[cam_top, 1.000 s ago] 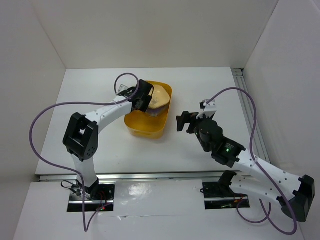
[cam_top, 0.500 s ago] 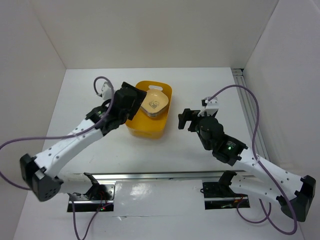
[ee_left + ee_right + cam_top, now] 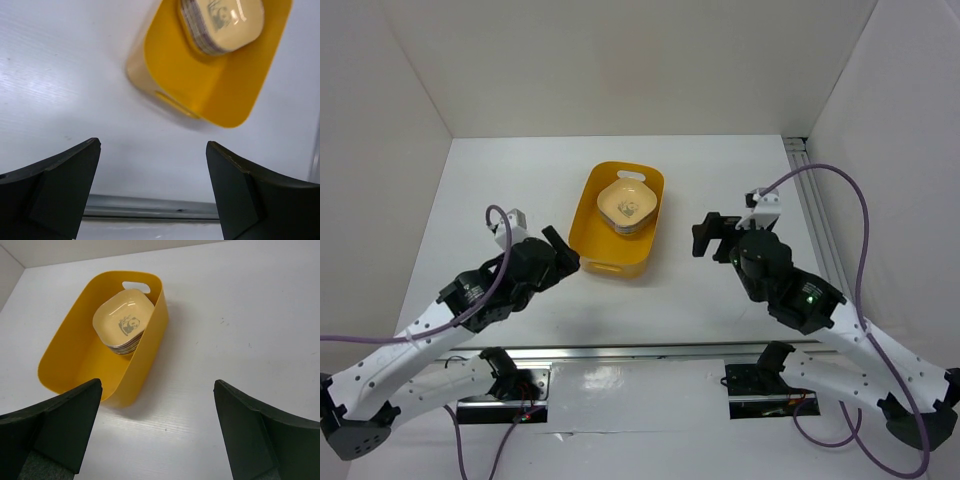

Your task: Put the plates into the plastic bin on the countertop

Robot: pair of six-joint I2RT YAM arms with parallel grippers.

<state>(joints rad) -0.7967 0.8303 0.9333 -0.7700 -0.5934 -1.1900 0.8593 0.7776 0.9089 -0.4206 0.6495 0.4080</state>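
1. Top external view: the large yellow-orange rounded-rectangular plastic bin (image 3: 605, 250) sits on the plain white countertop (image 3: 720, 170), centre-far. A stack of small rounded-square plates (image 3: 626, 206), with a cream one on top, lies in the bin's far end. The left gripper (image 3: 563, 251), jaws apart and empty, is near the bin's near-left corner. The right gripper (image 3: 703, 235), jaws apart and empty, is to the right of the bin.
2. Left wrist view: the black fingers (image 3: 55, 185) are spread wide above bare countertop. The bin and stack lie beyond them.
3. Right wrist view: the fingers are spread wide with nothing between them. The top plate bears a small centre print.
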